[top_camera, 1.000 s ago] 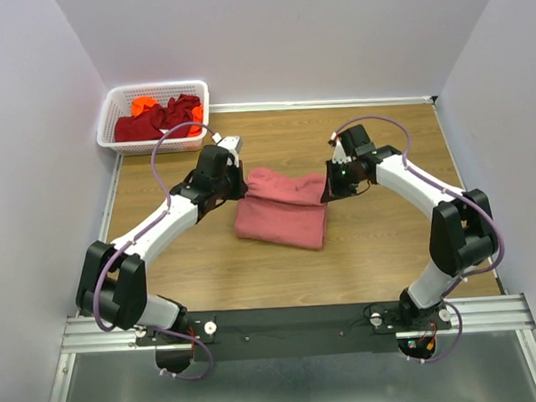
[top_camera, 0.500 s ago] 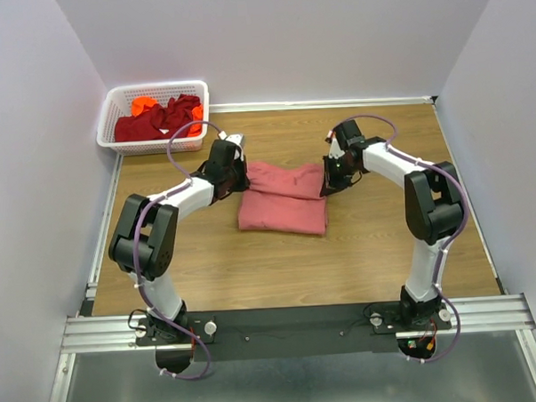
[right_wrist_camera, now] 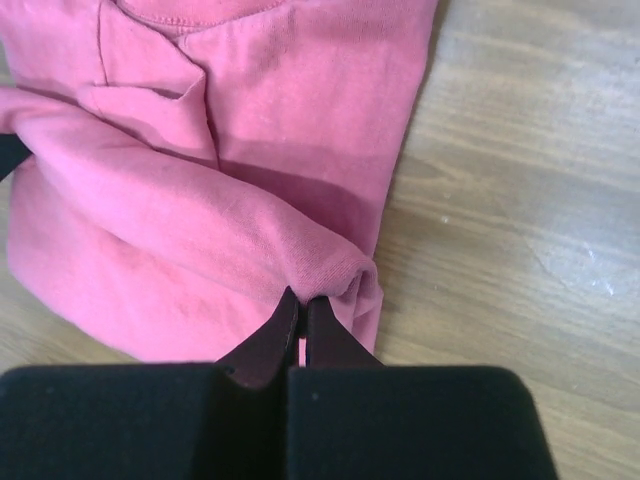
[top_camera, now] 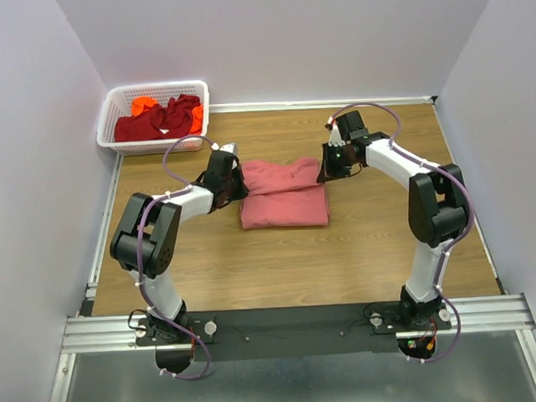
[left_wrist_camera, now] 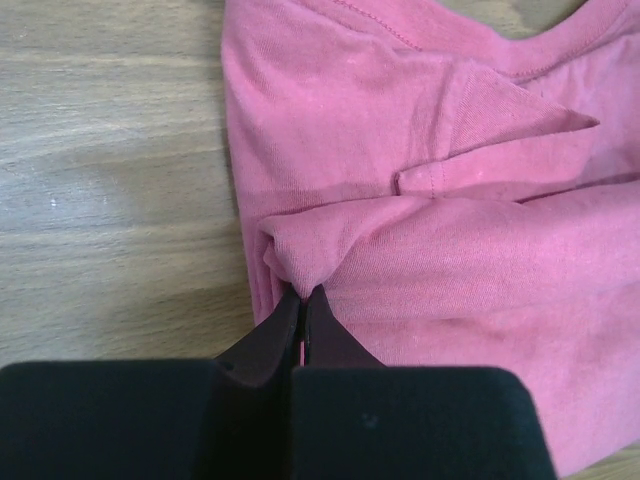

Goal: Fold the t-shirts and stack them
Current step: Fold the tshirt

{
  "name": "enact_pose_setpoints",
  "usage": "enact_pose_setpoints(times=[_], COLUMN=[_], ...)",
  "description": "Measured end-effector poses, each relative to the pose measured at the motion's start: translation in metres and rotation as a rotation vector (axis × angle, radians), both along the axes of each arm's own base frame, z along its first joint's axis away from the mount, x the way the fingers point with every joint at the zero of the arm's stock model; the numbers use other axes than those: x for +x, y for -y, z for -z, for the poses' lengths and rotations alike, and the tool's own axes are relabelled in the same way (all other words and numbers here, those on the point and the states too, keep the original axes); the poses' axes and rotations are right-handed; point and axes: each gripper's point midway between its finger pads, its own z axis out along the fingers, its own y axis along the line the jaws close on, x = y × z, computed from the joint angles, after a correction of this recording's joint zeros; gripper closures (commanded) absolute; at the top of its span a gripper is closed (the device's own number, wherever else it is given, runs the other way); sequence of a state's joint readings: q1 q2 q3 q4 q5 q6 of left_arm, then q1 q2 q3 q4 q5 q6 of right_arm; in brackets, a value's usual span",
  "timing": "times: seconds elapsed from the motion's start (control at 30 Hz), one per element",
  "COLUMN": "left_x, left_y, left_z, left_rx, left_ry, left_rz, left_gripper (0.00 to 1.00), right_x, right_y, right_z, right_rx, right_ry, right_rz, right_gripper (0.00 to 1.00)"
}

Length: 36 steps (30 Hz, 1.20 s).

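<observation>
A salmon-pink t-shirt point(top_camera: 284, 193) lies folded into a rectangle in the middle of the wooden table. My left gripper point(top_camera: 239, 183) pinches a fold of cloth at the shirt's left edge, jaws shut on it point(left_wrist_camera: 300, 292). At the shirt's right edge my right gripper point(top_camera: 324, 173) is shut on another fold point(right_wrist_camera: 303, 298). The salmon-pink t-shirt point(left_wrist_camera: 450, 210) fills the left wrist view, and in the right wrist view the same shirt point(right_wrist_camera: 200, 200) shows its neckline at the top. A dark red t-shirt point(top_camera: 158, 119) and a bright orange one point(top_camera: 143, 105) lie crumpled in the basket.
A white lattice basket point(top_camera: 111, 114) stands at the table's back left corner against the wall. Bare wood point(top_camera: 385, 231) surrounds the shirt. Grey walls close in the table on the left, back and right.
Both grippers have carried the shirt's near edge away from the arm bases, folding it over. The shirt now lies as a shorter, neater rectangle further back on the table.
</observation>
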<state>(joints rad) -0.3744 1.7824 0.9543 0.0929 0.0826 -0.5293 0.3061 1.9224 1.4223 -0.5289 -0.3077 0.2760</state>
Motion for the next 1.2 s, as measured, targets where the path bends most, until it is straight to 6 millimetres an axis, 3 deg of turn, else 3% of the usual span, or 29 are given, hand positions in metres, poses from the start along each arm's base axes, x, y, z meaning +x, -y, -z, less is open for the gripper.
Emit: enact_pose_setpoints(times=[0.13, 0.3, 0.37, 0.47, 0.6, 0.63, 0.67, 0.7, 0.83, 0.97, 1.1, 1.13, 1.2], left_x=[0.001, 0.002, 0.002, 0.002, 0.004, 0.004, 0.006, 0.007, 0.008, 0.007, -0.005, -0.012, -0.025], left_y=[0.000, 0.000, -0.001, -0.001, -0.004, -0.005, -0.007, -0.009, -0.014, -0.019, -0.010, -0.004, 0.008], left_z=[-0.001, -0.001, 0.000, -0.001, -0.007, -0.010, -0.016, -0.022, -0.055, -0.105, -0.140, -0.143, -0.138], left_rx=[-0.007, -0.019, -0.026, -0.033, -0.031, -0.038, -0.034, -0.036, -0.052, -0.086, -0.118, -0.124, -0.127], left_ry=[0.001, 0.000, -0.002, -0.003, 0.008, 0.010, 0.027, 0.039, 0.100, 0.204, 0.284, 0.291, 0.283], left_rz=[-0.007, -0.022, -0.030, -0.038, -0.061, -0.075, -0.086, -0.094, -0.129, -0.151, -0.131, -0.114, -0.075], left_gripper=[1.00, 1.00, 0.97, 0.77, 0.33, 0.27, 0.19, 0.17, 0.16, 0.22, 0.35, 0.36, 0.43], right_x=[0.008, 0.021, 0.024, 0.024, 0.026, 0.027, 0.028, 0.029, 0.030, 0.029, 0.017, 0.014, 0.005], right_y=[-0.002, -0.002, -0.001, 0.000, 0.000, 0.000, 0.000, 0.000, 0.000, -0.006, -0.023, -0.025, -0.035], right_z=[-0.002, 0.013, 0.022, 0.032, 0.033, 0.032, 0.031, 0.030, 0.018, -0.014, -0.048, -0.051, -0.053], right_rx=[0.011, -0.001, -0.012, -0.023, -0.027, -0.028, -0.030, -0.032, -0.040, -0.035, -0.015, -0.012, 0.000], right_ry=[0.037, 0.057, 0.053, 0.038, 0.046, 0.053, 0.058, 0.064, 0.101, 0.179, 0.259, 0.265, 0.267], right_rz=[0.001, 0.015, 0.021, 0.025, 0.021, 0.019, 0.017, 0.013, -0.003, -0.033, -0.090, -0.096, -0.132], right_gripper=[0.99, 0.99, 0.91, 0.83, 0.65, 0.54, 0.50, 0.47, 0.33, 0.34, 0.48, 0.56, 0.63])
